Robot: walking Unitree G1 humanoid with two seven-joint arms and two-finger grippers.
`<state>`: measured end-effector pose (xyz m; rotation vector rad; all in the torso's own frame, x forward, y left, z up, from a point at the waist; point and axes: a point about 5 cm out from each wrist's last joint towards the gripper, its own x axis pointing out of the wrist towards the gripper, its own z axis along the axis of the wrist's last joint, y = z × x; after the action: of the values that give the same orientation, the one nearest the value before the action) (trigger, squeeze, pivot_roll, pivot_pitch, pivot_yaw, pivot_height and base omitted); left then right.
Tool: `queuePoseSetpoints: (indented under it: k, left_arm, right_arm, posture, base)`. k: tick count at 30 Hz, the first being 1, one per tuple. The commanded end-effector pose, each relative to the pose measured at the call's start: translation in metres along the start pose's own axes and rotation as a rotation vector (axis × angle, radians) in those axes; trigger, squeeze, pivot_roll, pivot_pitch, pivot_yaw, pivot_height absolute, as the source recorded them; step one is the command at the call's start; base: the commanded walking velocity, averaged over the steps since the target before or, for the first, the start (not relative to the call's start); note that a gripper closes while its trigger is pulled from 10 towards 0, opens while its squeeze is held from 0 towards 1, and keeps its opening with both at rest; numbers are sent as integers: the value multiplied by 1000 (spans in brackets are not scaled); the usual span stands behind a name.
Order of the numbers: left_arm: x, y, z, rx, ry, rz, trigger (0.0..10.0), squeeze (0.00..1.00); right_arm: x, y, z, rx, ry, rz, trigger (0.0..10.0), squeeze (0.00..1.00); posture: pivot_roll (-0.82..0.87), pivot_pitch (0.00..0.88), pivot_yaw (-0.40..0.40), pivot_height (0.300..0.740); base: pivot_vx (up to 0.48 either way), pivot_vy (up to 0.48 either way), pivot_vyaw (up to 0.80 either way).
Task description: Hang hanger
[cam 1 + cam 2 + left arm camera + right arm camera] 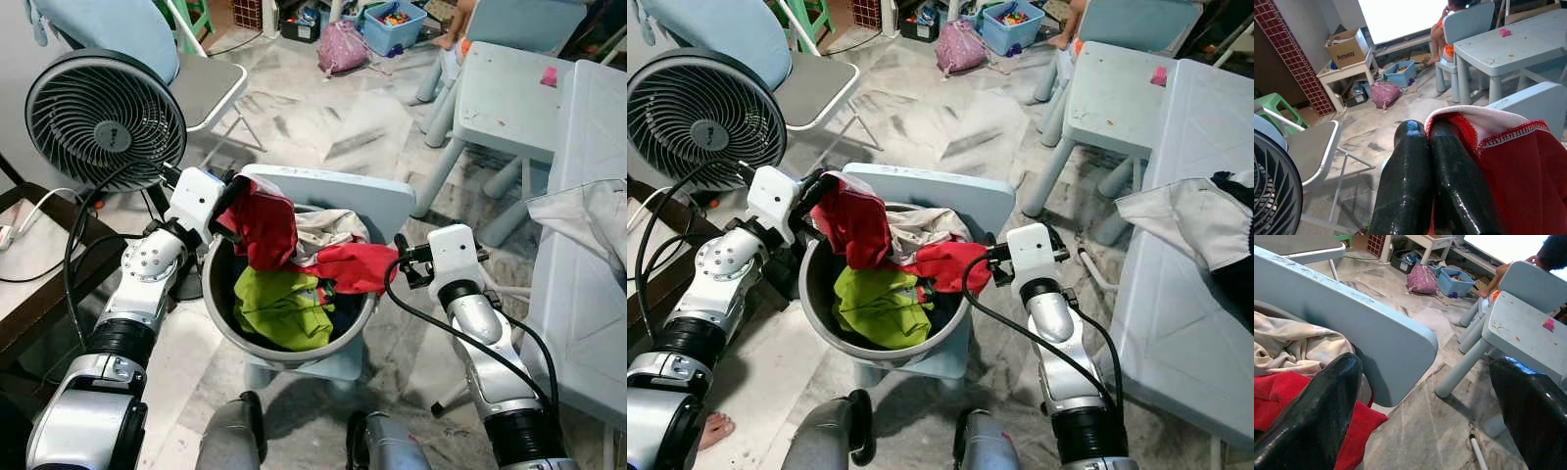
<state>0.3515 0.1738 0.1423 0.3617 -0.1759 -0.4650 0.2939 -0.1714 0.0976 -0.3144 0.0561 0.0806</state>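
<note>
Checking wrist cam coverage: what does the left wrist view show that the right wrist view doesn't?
Left wrist: its two black fingers pressed together on the red garment, plus the fan, a cardboard box and a green stool.
Right wrist: its fingers spread wide, a beige cloth and the chair back.
Both: the pale blue table, blue toy bin, pink bag and a seated person.

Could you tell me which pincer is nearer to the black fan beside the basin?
Left. The left pincer grips the red garment at the basin's rim, just below the fan. The right pincer is open across the basin, beside the garment's other end.
</note>
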Motion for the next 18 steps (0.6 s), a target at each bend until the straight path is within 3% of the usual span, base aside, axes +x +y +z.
queuePoseSetpoints:
  k: [1, 6, 7, 8, 9, 12, 18]
  left_arm:
    - [-2, 0, 0, -4, -2, 4, 0, 0]
    - [-2, 0, 0, -4, -2, 4, 0, 0]
    - [-5, 1, 4, -48, 1, 51, 0, 0]
    - [-11, 1, 14, -133, -59, 190, 0, 0]
    - [-18, 2, 20, -189, -97, 289, 0, 0]
    - [-24, 3, 25, -236, -134, 378, 0, 0]
    - [-23, 7, 25, -232, -130, 375, 0, 0]
  right_arm:
    - [-2, 0, -5, 0, 16, 2, 10000, 0]
    - [-2, 0, -5, 0, 16, 2, 10000, 0]
    - [0, 1, -6, 6, 9, -4, 10000, 0]
    - [11, 0, 0, 68, -25, -46, 10000, 0]
    - [18, 0, 4, 114, -49, -76, 10000, 0]
    - [25, -1, 9, 161, -71, -104, 10000, 0]
    - [24, 4, 9, 163, -69, -88, 10000, 0]
  posture:
    - [40, 107, -11, 740]
    - [40, 107, -11, 740]
    - [40, 107, -11, 740]
    - [68, 4, -31, 740]
    - [68, 4, -31, 740]
    - [70, 8, -34, 740]
    - [68, 22, -35, 740]
  base:
    - [0, 0, 0]
    - [0, 0, 0]
    - [0, 0, 0]
    - [0, 0, 0]
    - [0, 0, 0]
    - [0, 0, 0]
    - [0, 0, 0]
